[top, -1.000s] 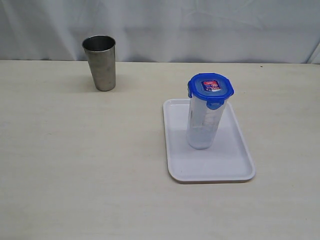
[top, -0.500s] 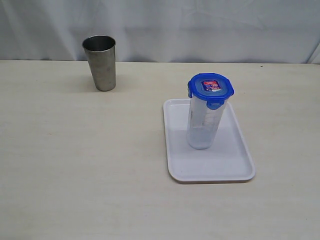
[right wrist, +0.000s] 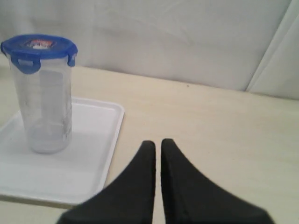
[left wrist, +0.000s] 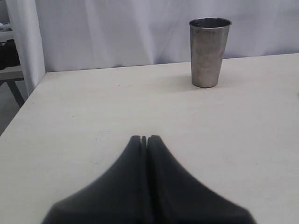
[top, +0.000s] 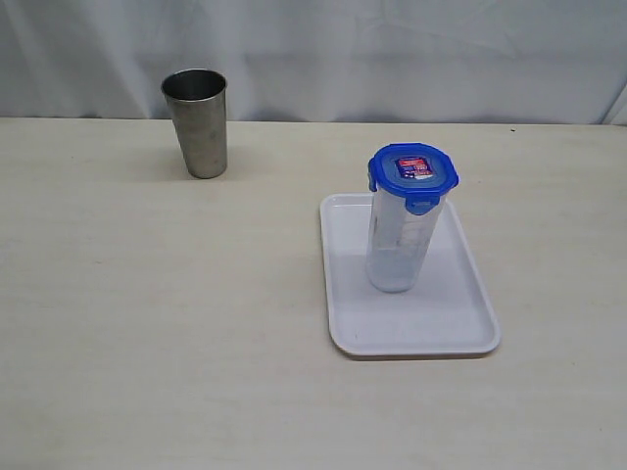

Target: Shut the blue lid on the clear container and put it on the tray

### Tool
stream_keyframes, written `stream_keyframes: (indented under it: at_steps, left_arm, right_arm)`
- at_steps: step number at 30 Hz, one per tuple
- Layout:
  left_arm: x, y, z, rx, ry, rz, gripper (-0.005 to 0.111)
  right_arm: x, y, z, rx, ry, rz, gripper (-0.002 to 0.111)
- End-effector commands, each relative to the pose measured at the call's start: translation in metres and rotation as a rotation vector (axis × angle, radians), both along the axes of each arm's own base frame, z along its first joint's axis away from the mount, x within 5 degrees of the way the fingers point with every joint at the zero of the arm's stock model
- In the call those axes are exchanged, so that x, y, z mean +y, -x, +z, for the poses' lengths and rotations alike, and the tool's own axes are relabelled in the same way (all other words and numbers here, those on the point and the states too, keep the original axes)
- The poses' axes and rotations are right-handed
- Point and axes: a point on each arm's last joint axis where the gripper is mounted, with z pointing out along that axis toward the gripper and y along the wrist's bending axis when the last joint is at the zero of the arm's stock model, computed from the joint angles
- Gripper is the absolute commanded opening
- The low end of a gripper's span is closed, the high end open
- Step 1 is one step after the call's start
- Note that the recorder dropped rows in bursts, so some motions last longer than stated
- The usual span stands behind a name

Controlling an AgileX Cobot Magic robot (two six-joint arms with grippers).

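Note:
The clear container point(top: 396, 245) stands upright on the white tray point(top: 446, 328), with the blue lid point(top: 413, 173) seated on its top. In the right wrist view the same container point(right wrist: 44, 109), lid point(right wrist: 38, 46) and tray point(right wrist: 93, 163) appear off to one side of my right gripper point(right wrist: 158, 143), which is shut with only a thin slit between its tips and holds nothing. My left gripper point(left wrist: 144, 138) is shut and empty over bare table. Neither gripper shows in the exterior view.
A steel cup point(top: 197, 121) stands upright at the back left of the table, also seen ahead of the left gripper as the cup point(left wrist: 209, 51). A white curtain hangs behind the table. The table's edge point(left wrist: 18, 109) lies near the left gripper.

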Motion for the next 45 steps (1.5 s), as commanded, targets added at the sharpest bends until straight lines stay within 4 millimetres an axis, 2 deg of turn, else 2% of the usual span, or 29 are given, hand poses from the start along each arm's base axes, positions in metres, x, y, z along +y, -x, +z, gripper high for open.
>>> stream_keyframes:
  at_steps: [1, 7, 45]
  left_arm:
    - [0.0, -0.0001, -0.0002, -0.005, 0.011, 0.003, 0.0]
    - [0.0, -0.0001, -0.0002, -0.005, 0.011, 0.003, 0.0]
    - [0.0, -0.0001, -0.0002, -0.005, 0.011, 0.003, 0.0]
  right_arm:
    - [-0.0001, 0.0011, -0.0049, 0.048, -0.009, -0.004, 0.004]
    - [0.0, 0.0013, -0.0058, 0.059, -0.064, -0.015, 0.004]
    - [-0.0001, 0.0016, -0.0071, 0.074, -0.067, -0.016, 0.004]
